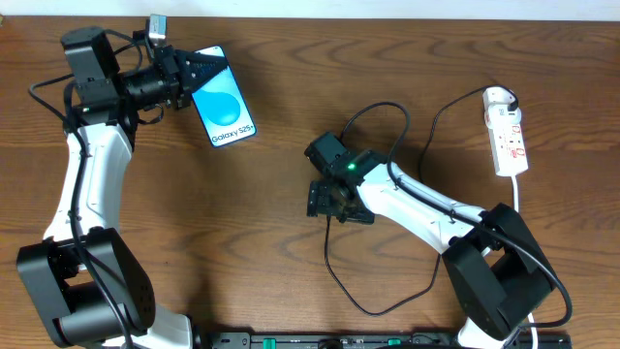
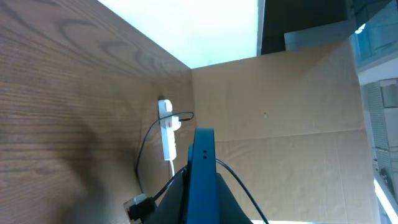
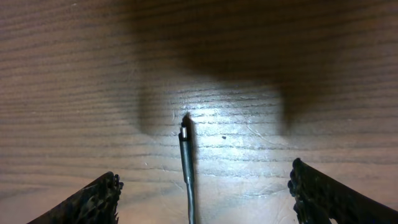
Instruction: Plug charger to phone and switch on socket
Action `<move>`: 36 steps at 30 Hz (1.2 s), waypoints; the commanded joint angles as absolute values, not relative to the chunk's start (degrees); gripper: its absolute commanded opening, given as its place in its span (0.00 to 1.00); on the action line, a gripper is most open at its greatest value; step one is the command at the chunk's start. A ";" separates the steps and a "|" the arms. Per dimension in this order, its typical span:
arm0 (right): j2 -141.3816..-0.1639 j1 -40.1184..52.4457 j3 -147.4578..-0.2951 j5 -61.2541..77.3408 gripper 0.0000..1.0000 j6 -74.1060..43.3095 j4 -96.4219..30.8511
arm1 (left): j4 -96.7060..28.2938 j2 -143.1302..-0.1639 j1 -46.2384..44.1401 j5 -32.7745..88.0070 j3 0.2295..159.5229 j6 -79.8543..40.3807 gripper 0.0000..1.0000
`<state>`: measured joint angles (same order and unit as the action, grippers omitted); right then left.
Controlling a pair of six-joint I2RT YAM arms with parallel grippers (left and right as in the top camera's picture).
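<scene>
Spread wide, our right gripper (image 3: 202,174) hangs low over the table (image 3: 74,74), straddling the charger (image 3: 185,134). Its small plug tip lies flat on the wood between the jaws, touching neither. We judge the step in hand to be the pick-up of that plug. The next move calls for closing squarely on the thin stem just behind the tip, so that it does not roll or slip aside.

Farther off, our left gripper (image 1: 189,73) is pinched on one short end of the phone (image 1: 225,105) at the table's far left. The free end angles toward the middle, and the screen faces up and reads "Galaxy S25+". Carrying the plug there will need the tip lined up with the port, which we cannot see.

Farthest away, the socket (image 1: 508,131) lies at the far right, close to our right arm's elbow. Its red markings are too small to read, and we cannot tell the switch's position.
</scene>
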<state>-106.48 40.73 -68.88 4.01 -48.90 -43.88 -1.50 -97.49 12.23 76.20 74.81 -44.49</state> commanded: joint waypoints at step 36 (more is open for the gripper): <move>-109.95 42.81 -67.48 2.37 0.72 -50.76 -44.38 | -1.23 -95.81 12.38 77.56 76.07 -43.48 0.08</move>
